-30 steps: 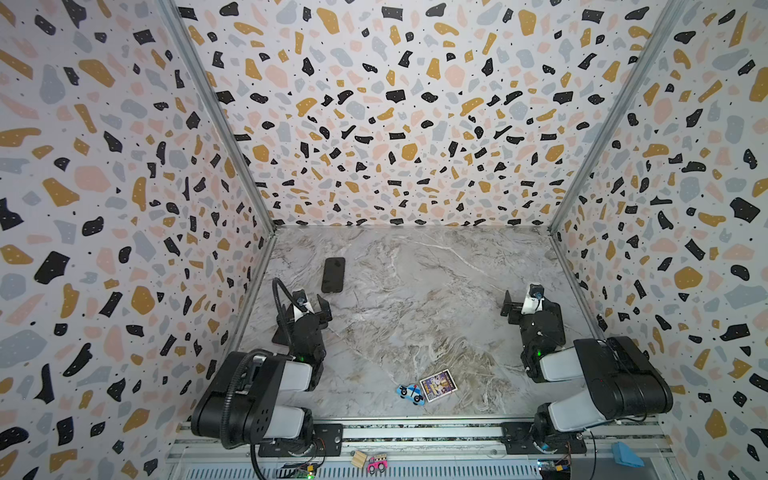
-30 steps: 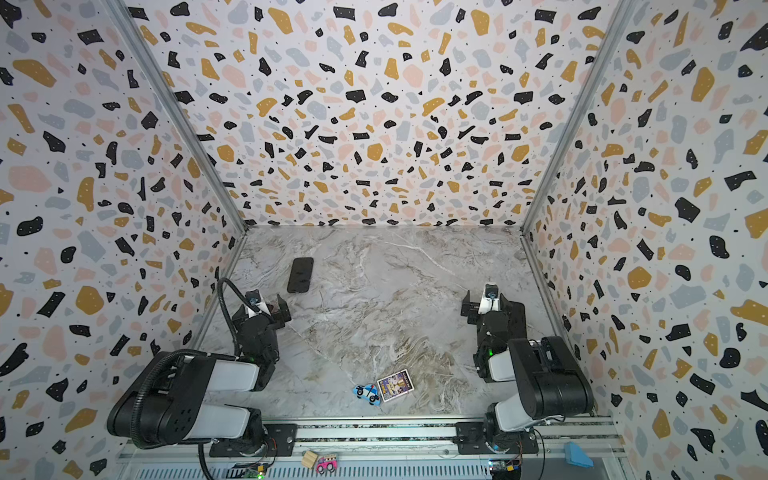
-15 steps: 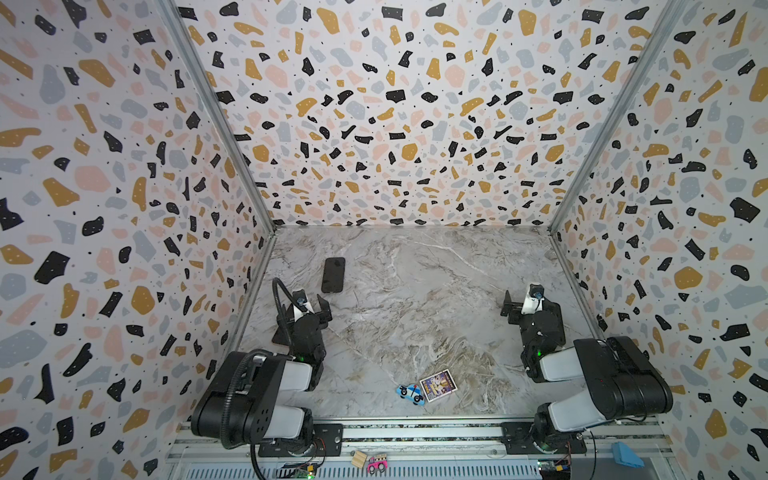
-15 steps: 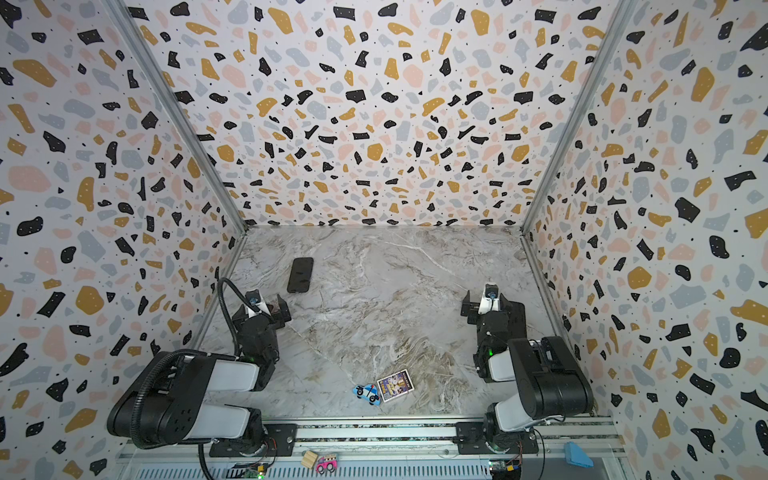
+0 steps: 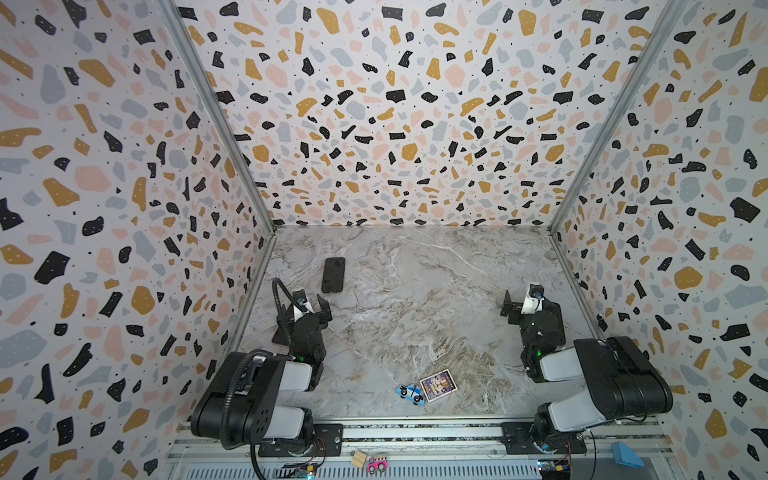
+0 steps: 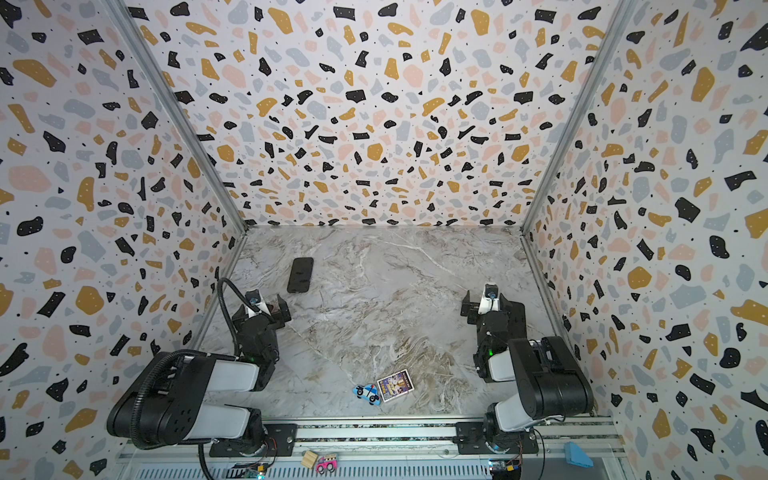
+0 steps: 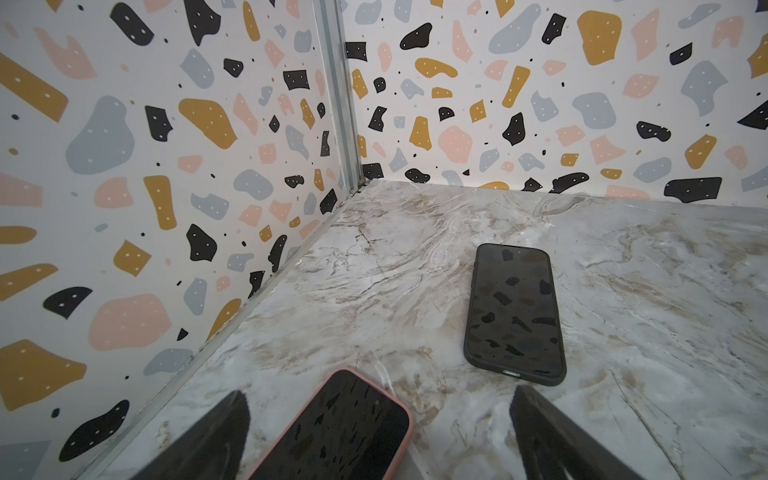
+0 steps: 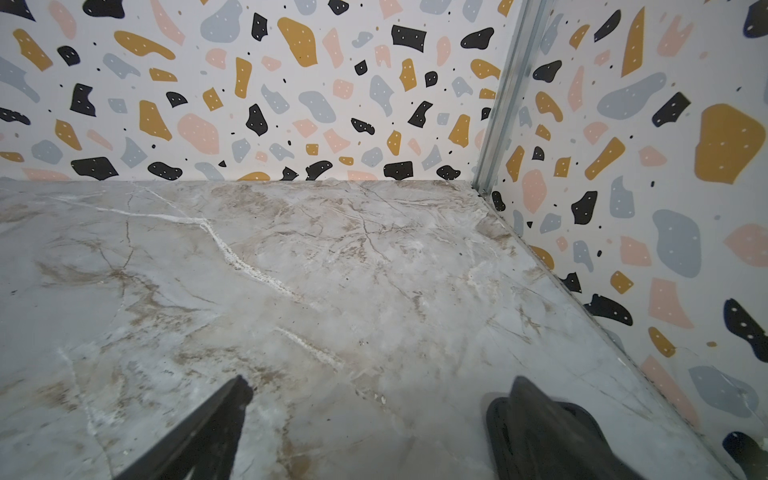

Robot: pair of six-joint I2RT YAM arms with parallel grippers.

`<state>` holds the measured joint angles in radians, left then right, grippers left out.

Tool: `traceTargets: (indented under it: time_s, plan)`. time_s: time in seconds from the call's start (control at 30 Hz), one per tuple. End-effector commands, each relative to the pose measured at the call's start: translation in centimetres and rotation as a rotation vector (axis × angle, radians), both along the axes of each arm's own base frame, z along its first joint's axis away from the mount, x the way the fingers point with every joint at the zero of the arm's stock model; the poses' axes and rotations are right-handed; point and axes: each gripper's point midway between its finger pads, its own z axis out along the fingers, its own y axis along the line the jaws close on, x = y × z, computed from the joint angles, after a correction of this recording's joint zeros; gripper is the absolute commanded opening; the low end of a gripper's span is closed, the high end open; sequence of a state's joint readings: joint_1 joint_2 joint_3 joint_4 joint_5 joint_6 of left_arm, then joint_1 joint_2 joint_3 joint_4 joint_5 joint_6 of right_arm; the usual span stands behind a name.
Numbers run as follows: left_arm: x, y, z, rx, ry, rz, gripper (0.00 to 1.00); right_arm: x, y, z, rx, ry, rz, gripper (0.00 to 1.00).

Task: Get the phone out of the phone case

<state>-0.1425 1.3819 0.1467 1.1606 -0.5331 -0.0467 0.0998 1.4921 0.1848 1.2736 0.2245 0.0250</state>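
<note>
Pink-cased phone (image 7: pixel 332 428), 8 o'clock on the table (image 5: pixel 415 291): one end cropped by the left wrist view's edge; not made out under the left gripper (image 5: pixel 305 309) in both top views. Flat black object (image 8: pixel 540 432), 3 o'clock, partly under the right gripper (image 8: pixel 382 382): cropped, identity undetermined. Card (image 5: pixel 438 385), 6 o'clock: print too small to read.

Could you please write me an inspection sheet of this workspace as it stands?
Surface: marble tabletop, no spills seen.
Job's things: black-cased phone lies flat, screen up, untouched; pink-cased phone lies below the left gripper.
Clutter: toy car and card near the front edge.
Grippers: left gripper and right gripper open, empty.
Cables: black hose arches over the left arm.
Surroundings: speckled walls on three sides; pink toy on the front rail.
</note>
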Motion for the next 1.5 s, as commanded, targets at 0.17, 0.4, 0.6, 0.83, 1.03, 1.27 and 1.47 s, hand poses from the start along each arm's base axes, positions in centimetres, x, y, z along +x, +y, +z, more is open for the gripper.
traceTargets:
  time_s: [0.17, 0.4, 0.6, 0.83, 1.03, 1.27, 1.47]
  plan:
    - [-0.9, 0.1, 3.9, -0.060, -0.082, 0.025, 1.00, -1.4, 1.3, 3.6, -0.078, -0.074, -0.023, 0.99]
    - [-0.8, -2.2, 8.8, -0.226, -0.117, -0.064, 1.00, -1.8, 5.4, 7.8, -0.044, -0.027, 0.037, 0.99]
    - [-1.5, -5.3, 14.0, -0.341, -0.067, -0.182, 1.00, -3.6, 9.2, 12.2, 0.100, 0.100, 0.124, 0.99]
    - [-2.8, -8.5, 16.7, -0.351, 0.069, -0.372, 1.00, -6.4, 9.6, 12.5, 0.101, 0.302, 0.105, 0.99]
    - [-4.1, -10.4, 17.3, -0.354, 0.093, -0.494, 1.00, -8.0, 8.2, 13.3, 0.115, 0.363, 0.048, 0.99]
    - [-4.9, -11.1, 15.2, -0.348, 0.150, -0.536, 0.99, -8.2, 3.3, 12.3, 0.063, 0.389, -0.190, 0.99]
    - [-5.4, -10.7, 13.8, -0.318, 0.181, -0.519, 1.00, -7.3, -1.8, 9.8, 0.162, 0.428, -0.300, 0.99]
